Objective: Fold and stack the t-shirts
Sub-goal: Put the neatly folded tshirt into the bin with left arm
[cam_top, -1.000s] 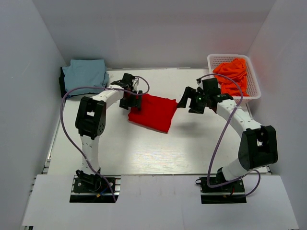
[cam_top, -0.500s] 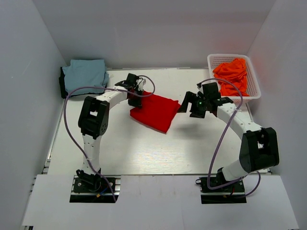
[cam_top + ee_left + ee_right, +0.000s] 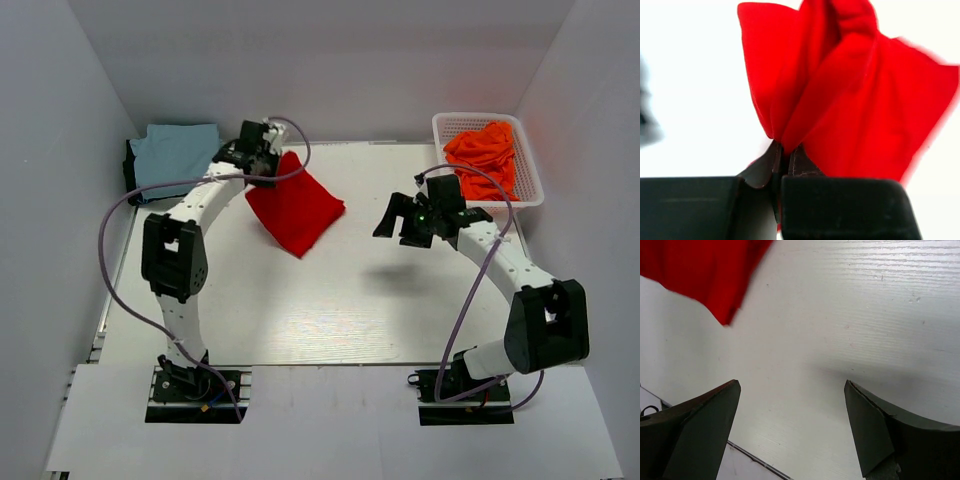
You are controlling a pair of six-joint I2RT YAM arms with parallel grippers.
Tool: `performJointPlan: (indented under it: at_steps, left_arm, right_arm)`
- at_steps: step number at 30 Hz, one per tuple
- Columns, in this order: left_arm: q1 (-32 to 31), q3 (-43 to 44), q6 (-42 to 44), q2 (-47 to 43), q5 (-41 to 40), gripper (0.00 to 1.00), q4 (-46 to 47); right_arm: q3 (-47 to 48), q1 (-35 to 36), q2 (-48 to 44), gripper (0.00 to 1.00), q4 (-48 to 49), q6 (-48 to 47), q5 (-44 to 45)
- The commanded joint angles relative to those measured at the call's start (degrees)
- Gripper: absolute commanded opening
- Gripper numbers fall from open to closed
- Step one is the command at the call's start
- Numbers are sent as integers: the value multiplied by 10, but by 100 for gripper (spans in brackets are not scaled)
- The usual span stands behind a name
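Top view: left gripper [image 3: 264,162] was at the far left of the table [image 3: 300,310], closed on a bunched edge of the red t-shirt [image 3: 297,210]. The shirt spread from the grip toward the middle of the table; I could not tell whether its lower end touched the surface. A folded light blue t-shirt [image 3: 180,150] lay at the far left corner, just to the left of the left gripper. Orange t-shirts [image 3: 485,155] sat heaped in a white mesh basket [image 3: 530,192] at the far right. Right gripper [image 3: 396,218] hovered right of center, apart from the red t-shirt, jaws wide.

Left wrist: fingers [image 3: 800,162] nearly together, red cloth pinched between them and rising in folds.

Right wrist: both fingers [image 3: 705,425] spread wide over bare table, nothing between them; a red t-shirt corner showed at upper left.
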Motion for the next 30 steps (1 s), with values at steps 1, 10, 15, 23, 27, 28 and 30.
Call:
performJointPlan:
  at_steps: [1, 10, 15, 23, 27, 28, 30]
  left_arm:
    - [38, 61, 54, -62, -13, 0, -8]
    - [129, 225, 131, -31, 21, 0, -57]
    - [187, 288, 138, -1, 43, 0, -49]
    - [248, 321, 150, 50, 85, 0, 7]
    - [275, 321, 140, 71, 96, 0, 38]
    - [285, 321, 134, 77, 89, 0, 38]
    - [295, 326, 123, 88, 68, 0, 52]
  right_arm:
    - [10, -3, -31, 90, -12, -16, 8]
    - [35, -3, -72, 90, -45, -27, 32]
    - [53, -3, -72, 90, -53, -25, 17]
    - [72, -2, -52, 90, -60, -24, 12]
    - [91, -3, -25, 90, -67, -27, 9]
    - [96, -3, -17, 90, -65, -25, 8]
    - [99, -1, -6, 90, -58, -24, 0]
